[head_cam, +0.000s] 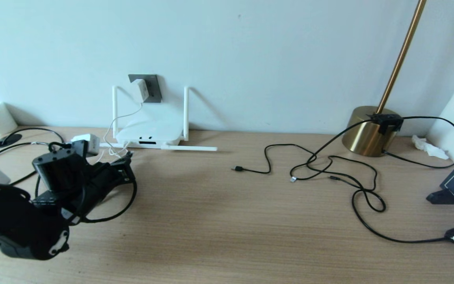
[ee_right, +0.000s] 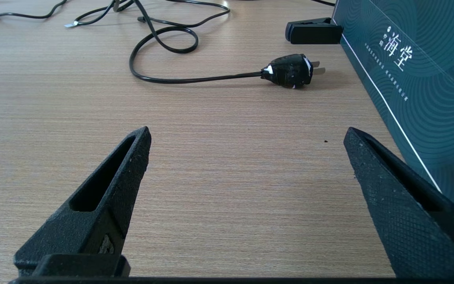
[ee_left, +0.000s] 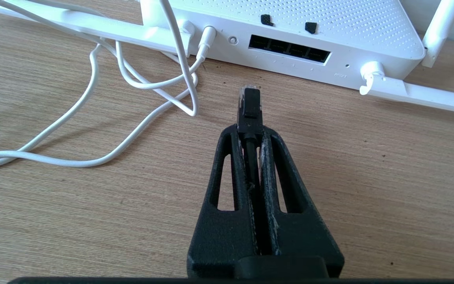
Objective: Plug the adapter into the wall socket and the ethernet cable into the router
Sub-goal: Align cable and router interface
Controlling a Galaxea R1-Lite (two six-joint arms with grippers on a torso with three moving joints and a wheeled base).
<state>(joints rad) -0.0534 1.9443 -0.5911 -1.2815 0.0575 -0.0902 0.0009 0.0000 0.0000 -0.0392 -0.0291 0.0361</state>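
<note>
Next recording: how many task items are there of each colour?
White: 2, the adapter and the router
Black: 1, the ethernet cable, held in the left gripper
Dark grey: 1, the wall socket
Total: 4

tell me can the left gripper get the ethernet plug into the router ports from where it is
Probably yes: the left gripper holds the ethernet cable plug-first toward the router ports, bare table between; the white cord lies off to one side.
</note>
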